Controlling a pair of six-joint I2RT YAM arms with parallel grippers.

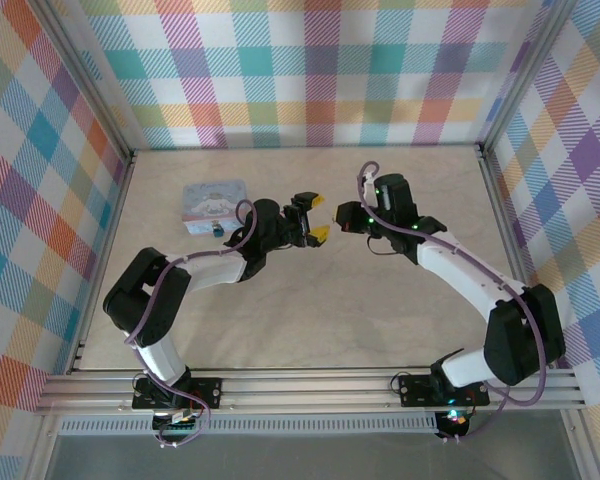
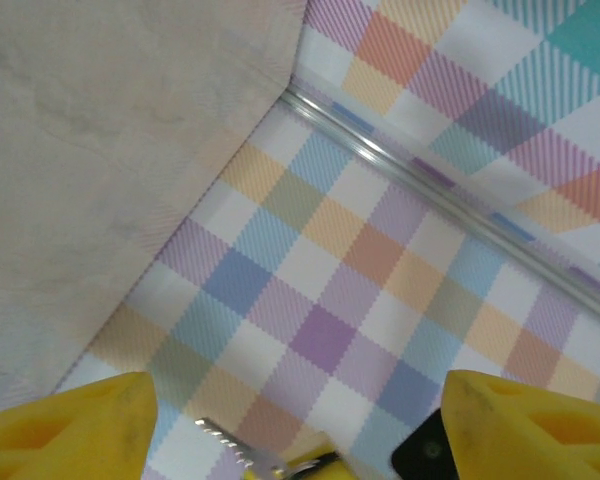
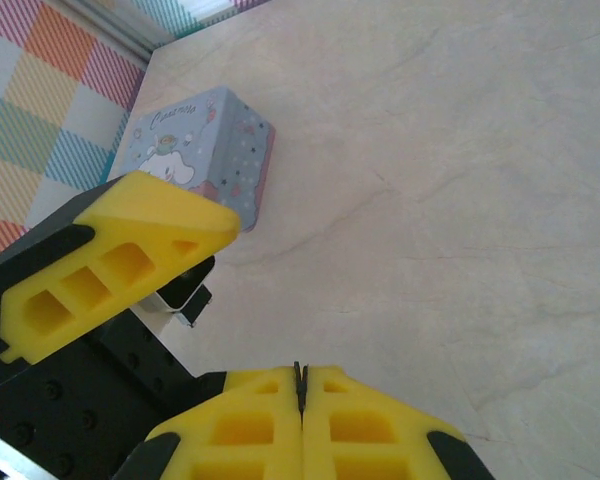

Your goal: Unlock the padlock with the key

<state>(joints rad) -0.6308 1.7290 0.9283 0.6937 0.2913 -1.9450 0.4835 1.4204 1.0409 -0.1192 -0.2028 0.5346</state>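
A light-blue tin with a white cartoon face lies flat at the table's back left; in the right wrist view the tin (image 3: 195, 150) is at the upper left. Mid-table, above the surface, my right gripper (image 1: 344, 218) is shut on the key (image 3: 300, 380), a thin dark sliver between its yellow pads (image 3: 250, 430). My left gripper (image 1: 320, 217) faces it, open. In the left wrist view the key's toothed silver end (image 2: 230, 448) pokes up between the left gripper's (image 2: 300, 435) spread fingers, touching neither.
The padlock, a small dark piece (image 1: 217, 230), sits at the tin's near edge. Plaid walls with metal rails (image 1: 120, 150) enclose the beige table (image 1: 310, 310) on three sides. The left arm's yellow finger (image 3: 120, 260) fills the left of the right wrist view.
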